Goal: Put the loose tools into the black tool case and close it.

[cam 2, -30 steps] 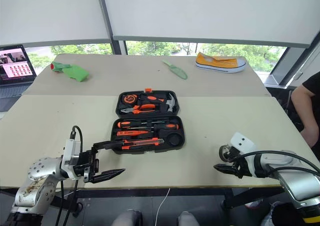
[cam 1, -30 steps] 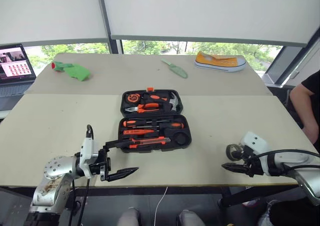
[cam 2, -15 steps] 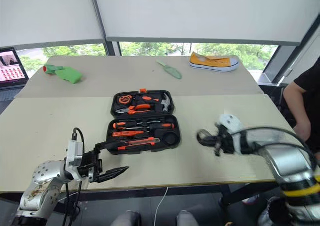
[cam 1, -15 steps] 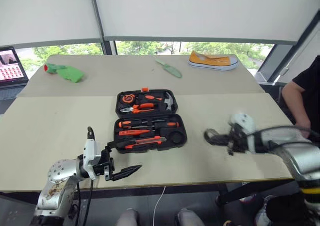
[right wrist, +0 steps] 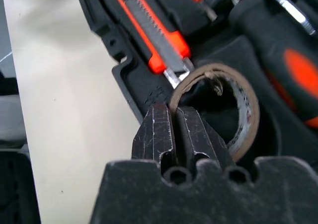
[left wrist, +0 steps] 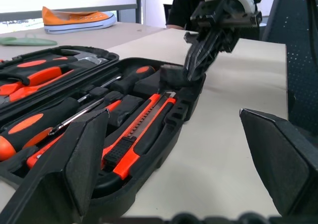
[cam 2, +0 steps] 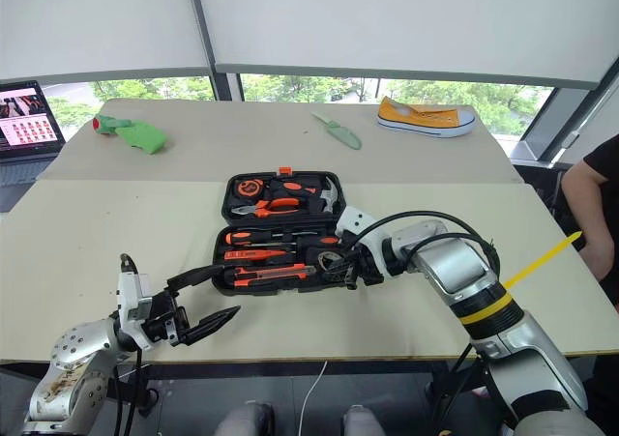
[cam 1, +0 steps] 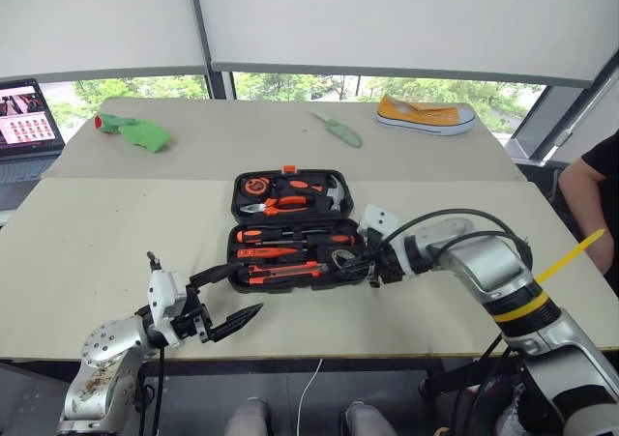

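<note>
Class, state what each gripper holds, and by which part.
The right gripper pinches the tape roll by its rim, over the black tool case. The left gripper, open, holds nothing.

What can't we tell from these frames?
- Right gripper on tape roll: pinching or just touching; fingers hide the rim, right wrist view.
- Case latch: too small, eye views.
- Laptop: cut by frame edge.
- Left gripper: open, empty.

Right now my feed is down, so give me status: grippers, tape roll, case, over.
Left gripper open, near the black tool case. Right gripper shut on the tape roll over its slot. Case open, right gripper and tape roll blocking.
</note>
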